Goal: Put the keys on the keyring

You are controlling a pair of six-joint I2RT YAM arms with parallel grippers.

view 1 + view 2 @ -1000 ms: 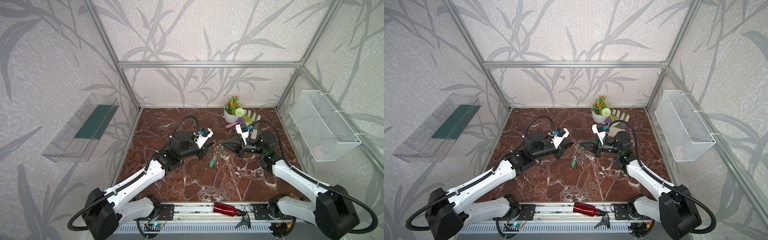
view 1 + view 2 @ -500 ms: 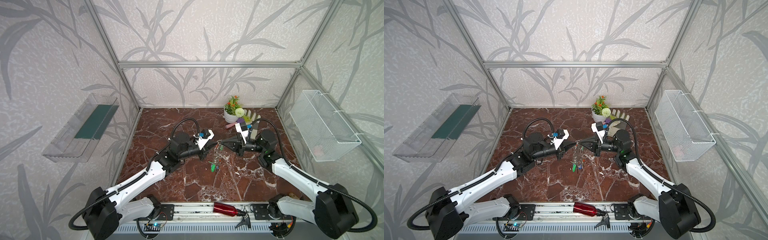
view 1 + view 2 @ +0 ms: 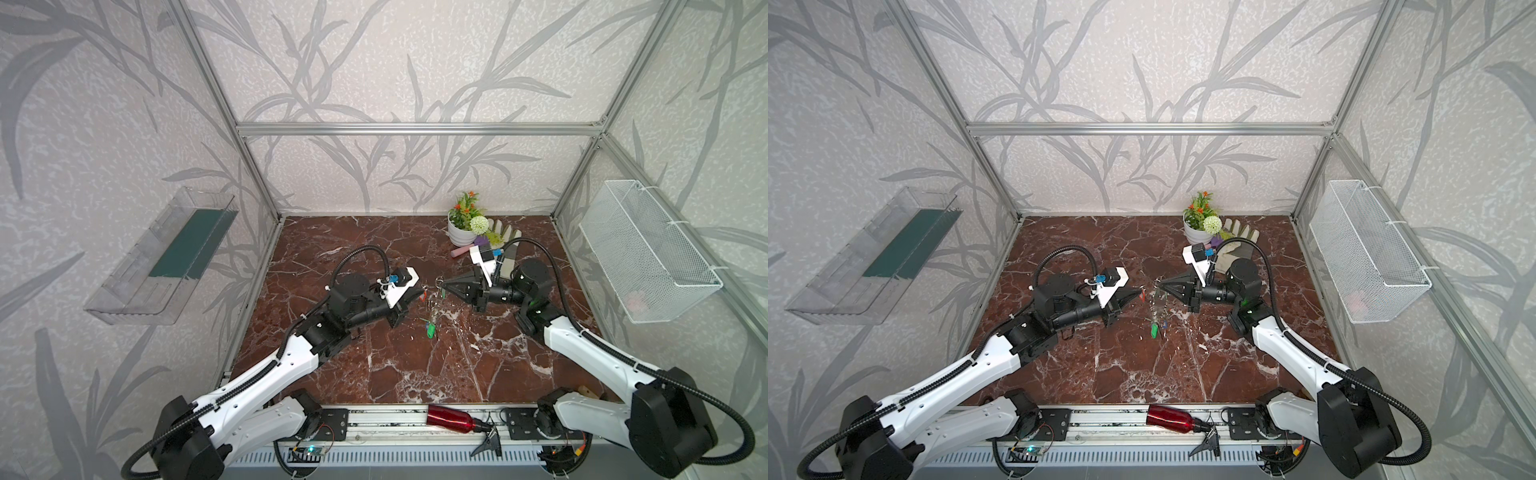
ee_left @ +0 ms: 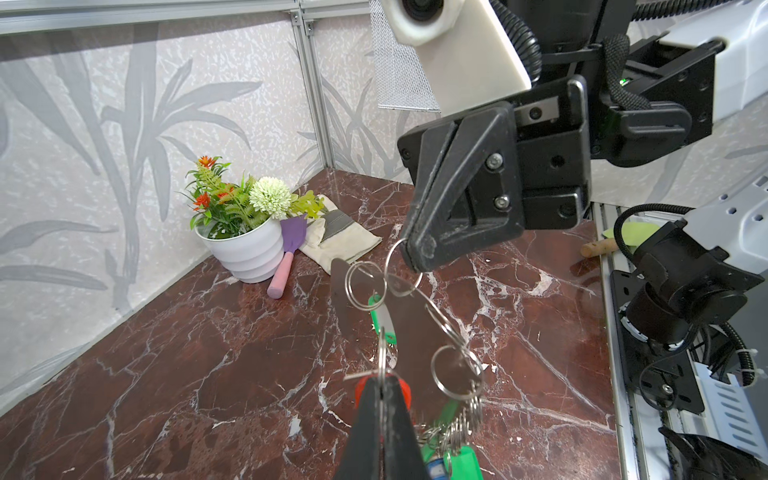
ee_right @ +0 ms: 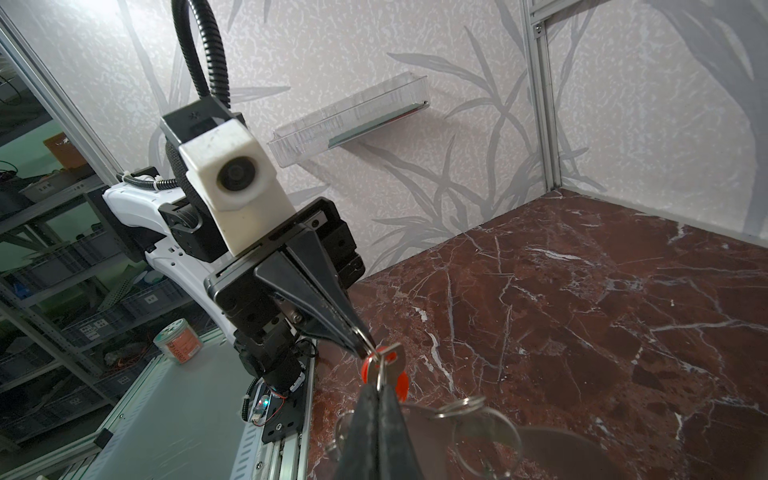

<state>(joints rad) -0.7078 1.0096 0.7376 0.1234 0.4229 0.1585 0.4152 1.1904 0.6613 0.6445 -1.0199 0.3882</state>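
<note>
The keyring point(image 4: 411, 328), a flat grey-tan plate edged with silver split rings, hangs in the air above the marble floor between both arms. My right gripper point(image 4: 415, 254) is shut on one of its split rings point(image 4: 400, 270). Green tags point(image 3: 431, 330) dangle from the plate's low end. My left gripper point(image 4: 380, 384) is shut on the ring of a key with a red-orange tag point(image 5: 401, 382), its silver key point(image 5: 397, 360) beside the plate's top. In both top views the left gripper point(image 3: 419, 293) and right gripper point(image 3: 444, 284) point at each other, tips almost meeting.
A white flower pot point(image 3: 459, 237), a purple trowel point(image 4: 291, 245) and a work glove point(image 3: 1239, 230) lie at the back right. A red bottle point(image 3: 449, 417) rests on the front rail. A wire basket point(image 3: 648, 253) hangs on the right wall, a clear shelf point(image 3: 166, 257) on the left.
Both grippers stay shut and have shifted only slightly. The hanging bunch of green tags has swung a little to the right.
</note>
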